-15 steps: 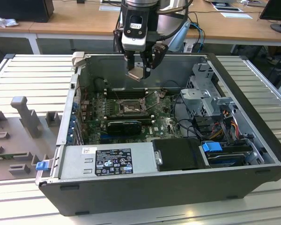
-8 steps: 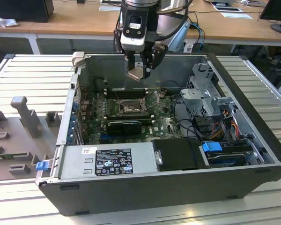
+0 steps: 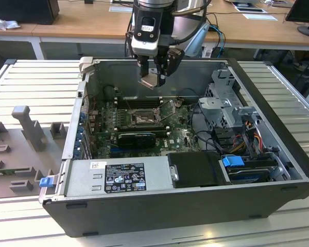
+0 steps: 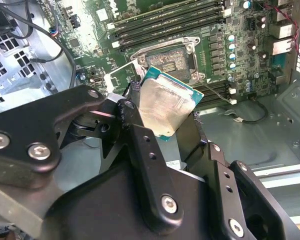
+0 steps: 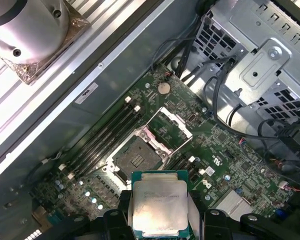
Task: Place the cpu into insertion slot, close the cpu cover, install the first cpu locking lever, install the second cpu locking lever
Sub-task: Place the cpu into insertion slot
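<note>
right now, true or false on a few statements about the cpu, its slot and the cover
1. The gripper is holding the cpu. True.
2. The cpu is seated in the insertion slot. False: the slot is empty and the cpu is held clear of it.
3. The cpu cover is shut over the slot. False: it stands open beside the slot.
4. Long black memory slots run alongside the insertion slot. True.
</note>
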Robot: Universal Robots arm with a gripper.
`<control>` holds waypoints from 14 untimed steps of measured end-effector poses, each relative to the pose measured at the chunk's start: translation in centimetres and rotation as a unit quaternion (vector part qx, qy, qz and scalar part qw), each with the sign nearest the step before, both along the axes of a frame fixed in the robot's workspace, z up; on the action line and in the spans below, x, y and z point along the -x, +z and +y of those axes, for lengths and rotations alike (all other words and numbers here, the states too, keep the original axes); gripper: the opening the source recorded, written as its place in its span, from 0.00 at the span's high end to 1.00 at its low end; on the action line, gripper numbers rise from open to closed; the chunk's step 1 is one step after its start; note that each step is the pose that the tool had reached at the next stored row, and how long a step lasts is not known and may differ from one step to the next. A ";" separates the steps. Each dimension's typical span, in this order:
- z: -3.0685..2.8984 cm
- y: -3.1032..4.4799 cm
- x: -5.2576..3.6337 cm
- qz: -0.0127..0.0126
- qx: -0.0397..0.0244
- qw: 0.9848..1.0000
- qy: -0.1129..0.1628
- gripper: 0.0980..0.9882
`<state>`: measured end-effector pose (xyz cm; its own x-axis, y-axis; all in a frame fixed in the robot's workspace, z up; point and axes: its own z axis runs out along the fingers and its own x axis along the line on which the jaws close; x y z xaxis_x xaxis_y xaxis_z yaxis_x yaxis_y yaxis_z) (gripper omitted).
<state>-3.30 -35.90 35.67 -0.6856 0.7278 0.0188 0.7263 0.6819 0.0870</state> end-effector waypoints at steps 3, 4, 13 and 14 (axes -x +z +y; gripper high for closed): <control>0.00 0.00 0.00 0.000 0.000 1.000 -0.004 0.51; 0.00 0.00 0.00 0.000 0.000 1.000 -0.006 0.51; 0.00 -0.01 0.00 0.000 0.000 1.000 -0.018 0.51; 0.00 -0.01 0.00 0.000 0.000 1.000 -0.019 0.51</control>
<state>-3.30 -35.90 35.67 -0.6578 0.7529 0.0188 0.7513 0.6542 0.0870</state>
